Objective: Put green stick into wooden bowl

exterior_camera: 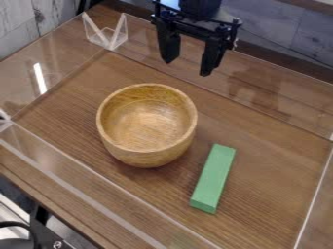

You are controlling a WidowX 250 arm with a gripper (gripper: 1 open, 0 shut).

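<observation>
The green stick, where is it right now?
The green stick lies flat on the table, lower right in the camera view, just right of the wooden bowl.

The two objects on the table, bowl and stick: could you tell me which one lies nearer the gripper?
The wooden bowl is nearer the open gripper; the green stick lies farther off, toward the table's front right.
</observation>
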